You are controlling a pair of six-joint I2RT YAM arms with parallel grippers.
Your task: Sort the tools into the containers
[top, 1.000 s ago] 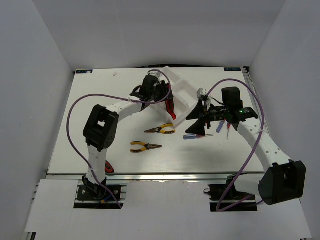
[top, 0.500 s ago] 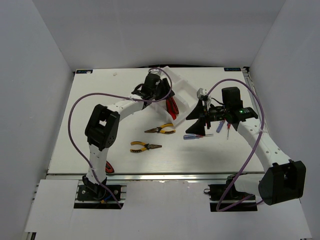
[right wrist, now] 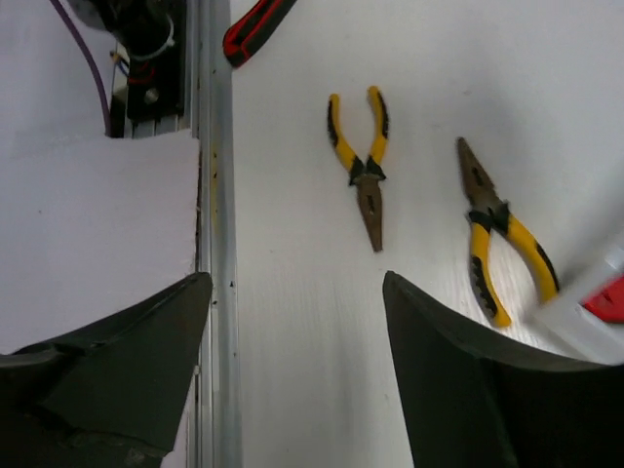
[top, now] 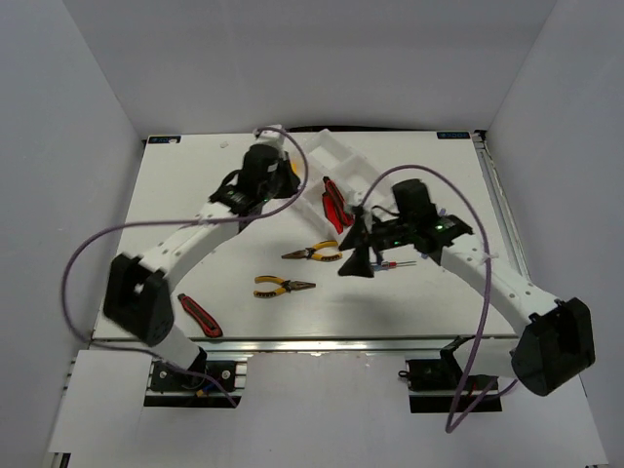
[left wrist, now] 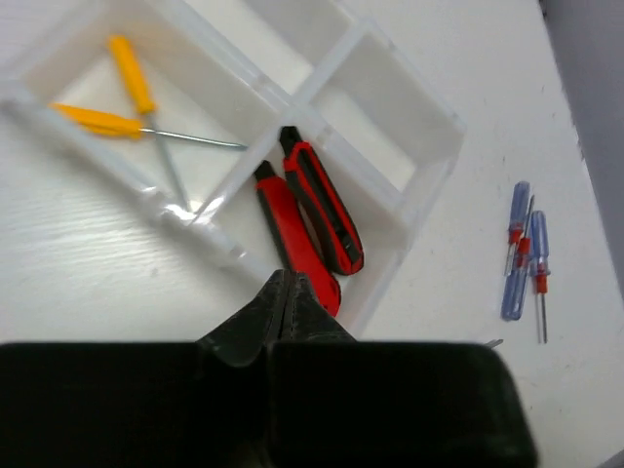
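left gripper (left wrist: 287, 292) pressed together | utility knives (left wrist: 327, 216) just ahead, in tray (left wrist: 441, 125) | right gripper (right wrist: 292, 285) spread | pliers (right wrist: 359, 172) ahead

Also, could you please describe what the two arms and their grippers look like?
Both arms have white tubular links with chunky black joint housings: the left arm, the right arm. A purple cable loops loosely along each. The left gripper and right gripper are matte black, with tapered wedge-shaped fingers.
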